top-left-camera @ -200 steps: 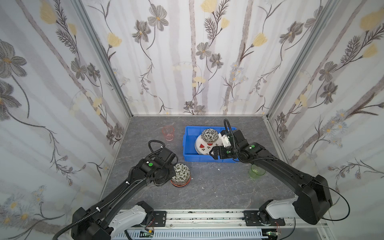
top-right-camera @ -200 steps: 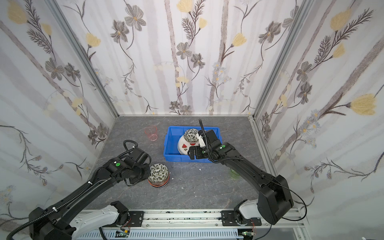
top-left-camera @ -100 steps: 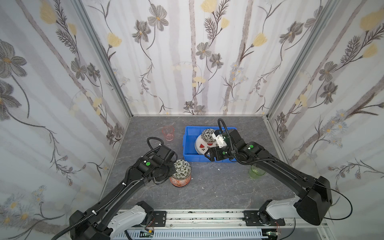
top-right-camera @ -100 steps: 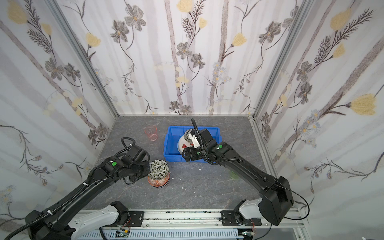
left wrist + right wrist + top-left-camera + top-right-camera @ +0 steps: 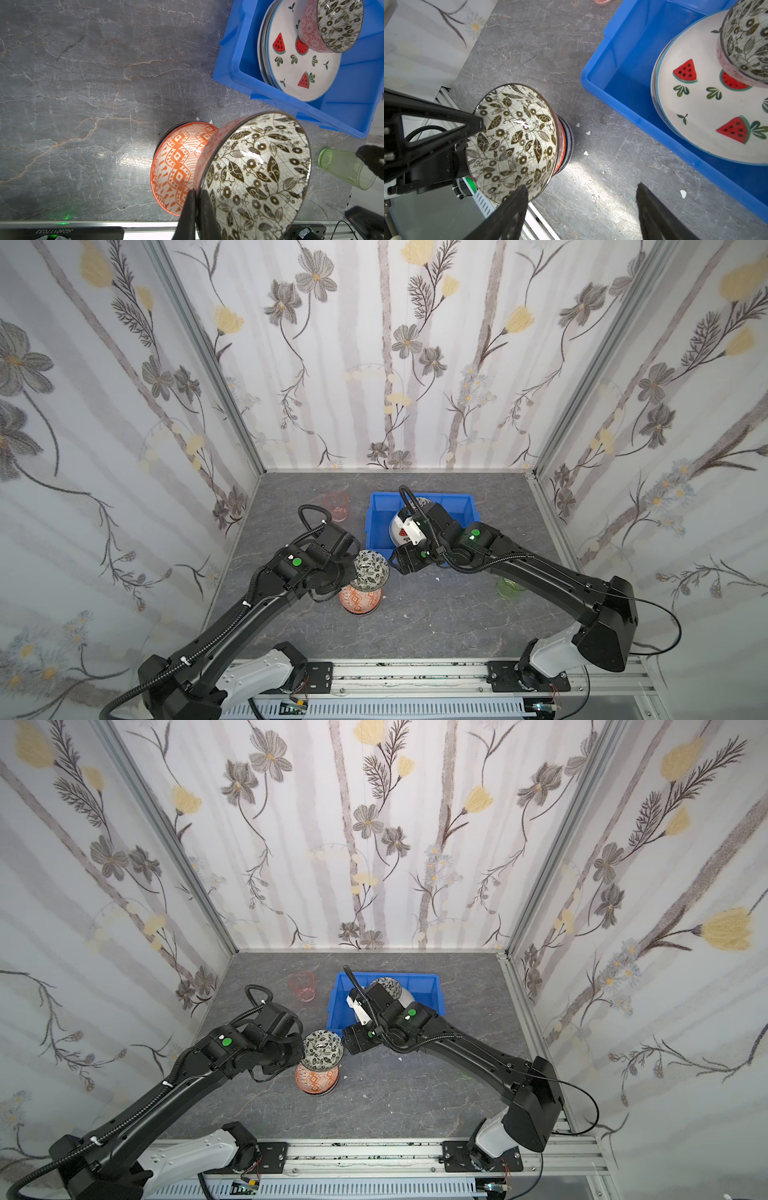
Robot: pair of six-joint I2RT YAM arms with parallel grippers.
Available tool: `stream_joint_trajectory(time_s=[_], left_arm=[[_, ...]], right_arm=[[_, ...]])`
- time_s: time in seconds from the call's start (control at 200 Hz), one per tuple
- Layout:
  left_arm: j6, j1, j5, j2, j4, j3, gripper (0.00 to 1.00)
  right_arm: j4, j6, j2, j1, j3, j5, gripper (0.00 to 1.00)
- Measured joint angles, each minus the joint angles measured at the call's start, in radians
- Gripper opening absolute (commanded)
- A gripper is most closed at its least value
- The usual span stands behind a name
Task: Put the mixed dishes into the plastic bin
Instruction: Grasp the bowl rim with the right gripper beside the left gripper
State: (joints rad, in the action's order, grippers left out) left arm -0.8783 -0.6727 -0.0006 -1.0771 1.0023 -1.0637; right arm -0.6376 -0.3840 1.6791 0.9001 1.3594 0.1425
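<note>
My left gripper [image 5: 196, 192] is shut on the rim of a black-white leaf bowl [image 5: 369, 572], one finger inside and one outside. The bowl hangs tilted above an orange patterned bowl [image 5: 359, 600] that rests on the table. My right gripper [image 5: 581, 186] is open just right of the held bowl [image 5: 512, 141], one finger close under its rim, gripping nothing. Behind it the blue plastic bin [image 5: 376, 526] holds a watermelon plate [image 5: 299, 68] on stacked plates, with a second leaf bowl [image 5: 336, 22] on top.
A pink cup [image 5: 336, 506] stands left of the bin near the back. A green cup [image 5: 510, 587] stands partly under the right arm. Small white chips lie on the grey tabletop [image 5: 612, 52]. Flowered walls close in three sides.
The left gripper lifted the leaf bowl off the orange bowl and carried it up toward the bin. The right gripper swung out from over the bin, forward and left, to the bowl.
</note>
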Motion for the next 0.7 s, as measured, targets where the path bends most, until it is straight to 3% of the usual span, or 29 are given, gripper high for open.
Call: stream_joint_trajectory(time_s=[0.425, 0.699], left_arm=[[-0.013, -0.053, -0.029, -0.055, -0.005, -0.055, 0.0], [-0.016, -0.067, -0.029, -0.065, -0.016, -0.055, 0.0]], right_arm=[[-0.038, 0.001, 0.097, 0.021, 0.066, -0.019, 0.63], [-0.038, 0.002, 0.142, 0.022, 0.092, -0.01, 0.39]])
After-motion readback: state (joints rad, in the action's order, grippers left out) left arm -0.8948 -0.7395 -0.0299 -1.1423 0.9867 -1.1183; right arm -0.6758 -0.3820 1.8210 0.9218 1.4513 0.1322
